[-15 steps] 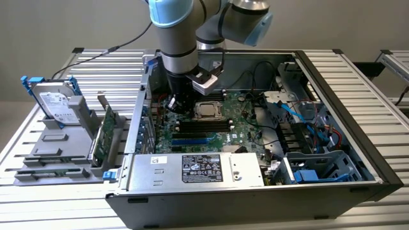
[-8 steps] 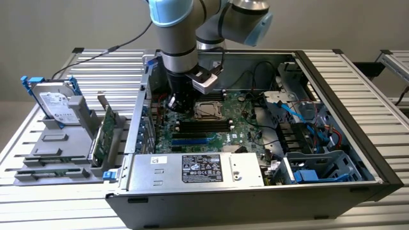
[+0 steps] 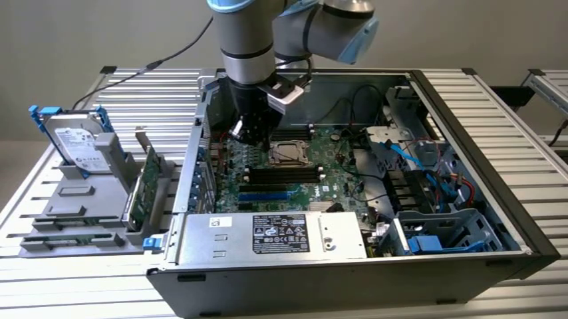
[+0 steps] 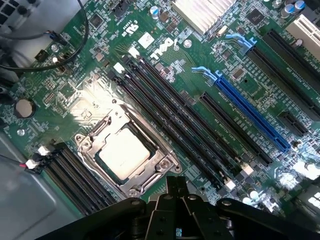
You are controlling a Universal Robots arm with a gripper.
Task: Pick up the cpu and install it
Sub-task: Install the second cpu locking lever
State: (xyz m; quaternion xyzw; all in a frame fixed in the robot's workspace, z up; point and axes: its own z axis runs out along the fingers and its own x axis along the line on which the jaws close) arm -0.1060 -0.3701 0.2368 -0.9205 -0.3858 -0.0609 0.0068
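1 cpu [image 4: 122, 152] sits socketed beside closed gripper [image 4: 176, 192].

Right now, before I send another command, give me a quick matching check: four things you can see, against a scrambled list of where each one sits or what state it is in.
Things:
1. cpu
2. gripper
3. hard drive
4. long blue slot

Places or states:
A. standing upright in the grey rack outside the case
B. shut, holding nothing, above the board beside the socket
C. lying flat in the metal-framed socket
D. on the motherboard, empty

Pairs: 1-C, 2-B, 3-A, 4-D
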